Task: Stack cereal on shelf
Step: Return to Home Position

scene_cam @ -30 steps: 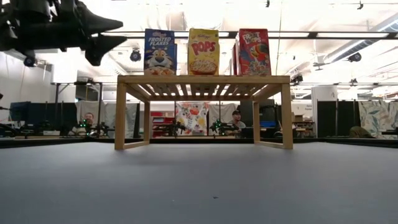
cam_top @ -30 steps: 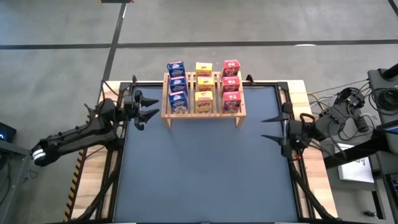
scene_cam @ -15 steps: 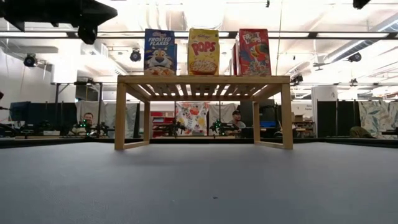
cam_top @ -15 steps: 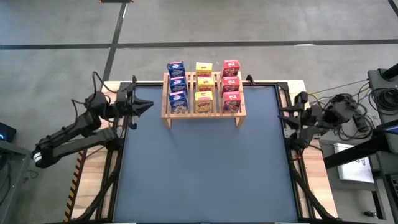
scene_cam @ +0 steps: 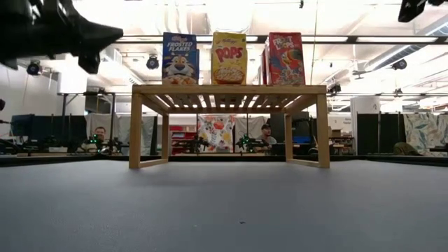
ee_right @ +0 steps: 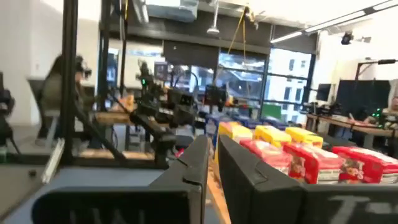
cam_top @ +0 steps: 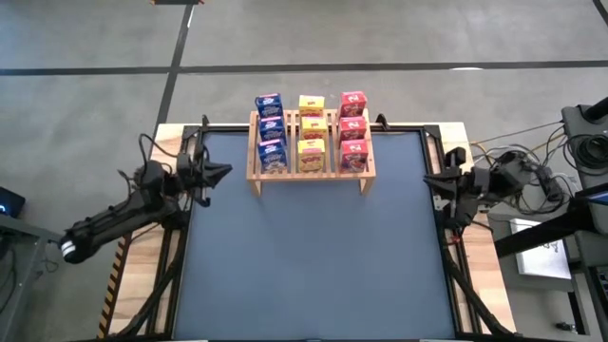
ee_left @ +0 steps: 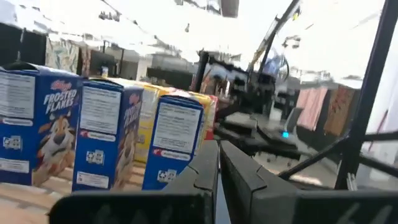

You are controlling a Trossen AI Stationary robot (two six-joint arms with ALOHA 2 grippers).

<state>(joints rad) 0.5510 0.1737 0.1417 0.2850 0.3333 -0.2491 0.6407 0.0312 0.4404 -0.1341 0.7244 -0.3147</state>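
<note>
Several small cereal boxes stand upright on their bases on the slatted top of the wooden shelf (cam_top: 311,174) at the table's far middle. They form a blue row (cam_top: 271,138), a yellow row (cam_top: 311,138) and a red row (cam_top: 353,133). The low view shows the front blue (scene_cam: 180,58), yellow (scene_cam: 229,58) and red (scene_cam: 286,58) boxes. My left gripper (cam_top: 224,172) hovers shut by the table's left edge, left of the shelf, pointing at it. My right gripper (cam_top: 427,180) hovers shut at the right edge, pointing left. Both are empty.
The dark mat (cam_top: 313,256) spreads in front of the shelf between both arms. Black frame rails (cam_top: 180,256) run along the table's left and right sides. Cables and gear (cam_top: 532,171) lie beyond the right edge. People sit in the room behind (scene_cam: 98,136).
Both grippers have shut with nothing between their fingers. My right gripper has drawn back toward the table's right edge. My left gripper has pulled back a little toward the left edge. The boxes and shelf have stayed put.
</note>
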